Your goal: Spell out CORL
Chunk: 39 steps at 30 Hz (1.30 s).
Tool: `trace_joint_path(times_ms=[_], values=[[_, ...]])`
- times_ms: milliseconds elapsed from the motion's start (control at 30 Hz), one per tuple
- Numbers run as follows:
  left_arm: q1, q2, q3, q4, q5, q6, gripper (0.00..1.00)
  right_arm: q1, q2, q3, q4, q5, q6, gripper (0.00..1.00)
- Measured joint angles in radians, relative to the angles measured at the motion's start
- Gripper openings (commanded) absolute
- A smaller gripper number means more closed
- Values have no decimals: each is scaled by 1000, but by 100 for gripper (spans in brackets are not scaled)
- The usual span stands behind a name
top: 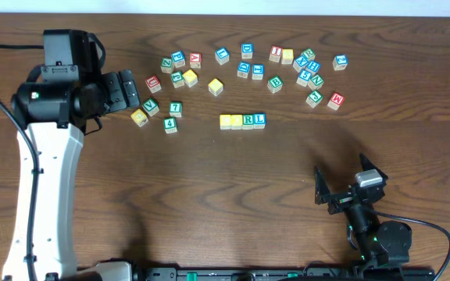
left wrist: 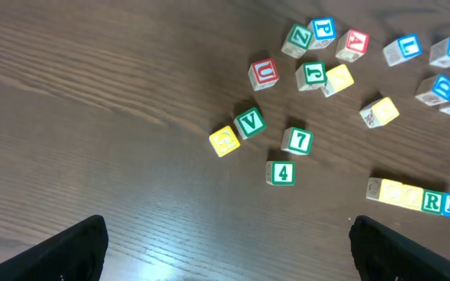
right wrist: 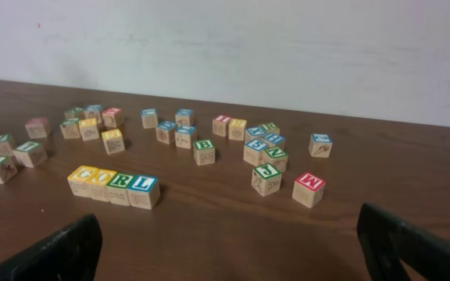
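Finishing the word: CORL stands in a row, both grippers free

The row of four cubes (top: pixel 243 120) lies near the middle of the table (top: pixel 209 203), each cube touching the next: two yellow-topped ones, then the green R (top: pixel 248 120), then the blue L (top: pixel 259 119). In the right wrist view the yellow tops read C and O, so I judge the spelling complete. The next move, I think, calls only for keeping clear of the row, or at most a light straightening. The left gripper (top: pixel 131 88) hovers with jaws wide and empty beside the loose cubes (top: pixel 151 107), toward the far left corner. The right gripper (top: pixel 344 181), also wide and empty, is raised near the front edge, well apart from the row.
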Motion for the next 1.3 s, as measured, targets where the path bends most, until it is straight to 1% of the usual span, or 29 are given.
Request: trace_joint_path(times_ms=[133, 200, 333, 533, 667, 767, 900, 1133, 1300], values=[[0, -99, -32, 16, -7, 1, 97, 0, 0, 0, 0, 0, 0, 99], [0, -181, -82, 68, -10, 10, 97, 0, 0, 0, 0, 0, 0, 99], [0, -372, -270, 296, -18, 54, 97, 0, 0, 0, 0, 0, 0, 99], [0, -657, -663, 674, -23, 86, 97, 0, 0, 0, 0, 0, 0, 99], [0, -840, -911, 841, -23, 91, 97, 0, 0, 0, 0, -1, 0, 99], [0, -953, -1051, 911, -23, 106, 97, 0, 0, 0, 0, -2, 0, 99], [0, -1110, -1233, 927, -23, 131, 97, 0, 0, 0, 0, -2, 0, 99], [0, -1298, -1392, 932, -23, 138, 97, 0, 0, 0, 0, -2, 0, 99], [0, -1371, -1455, 932, -23, 138, 97, 0, 0, 0, 0, -2, 0, 99]])
